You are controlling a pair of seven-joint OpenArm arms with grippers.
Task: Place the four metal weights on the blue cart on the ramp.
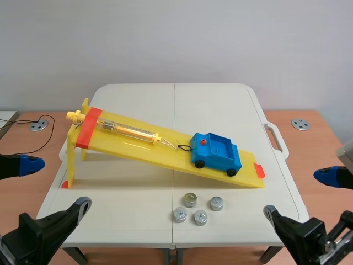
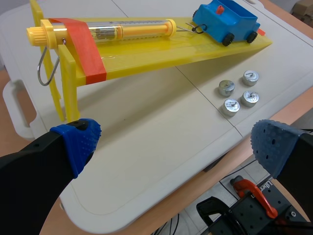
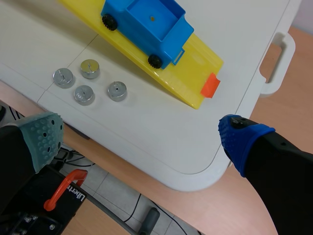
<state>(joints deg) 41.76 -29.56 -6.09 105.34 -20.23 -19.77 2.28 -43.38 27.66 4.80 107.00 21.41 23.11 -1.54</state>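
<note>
Now, metal weights [image 1: 190, 199]: we count 4 by ramp [image 1: 132, 148].
Blue cart [image 1: 216, 151]: on ramp.
Left gripper [image 2: 176, 144], right gripper [image 3: 142, 138]: fingers apart.

1. We see the left gripper [image 2: 176, 144] built of two thick, matte black fingers [image 2: 34, 171].
2. Its pads [image 2: 78, 142] are both blue, rounded and covered in small dots.
3. On the right gripper [image 3: 142, 134] we find one grey-green pad [image 3: 44, 137] and one blue pad [image 3: 242, 134], both dotted.
4. In the scene view we note black, angular arm links [image 1: 47, 226], each ending in a silvery round fitting [image 1: 84, 203].
</note>
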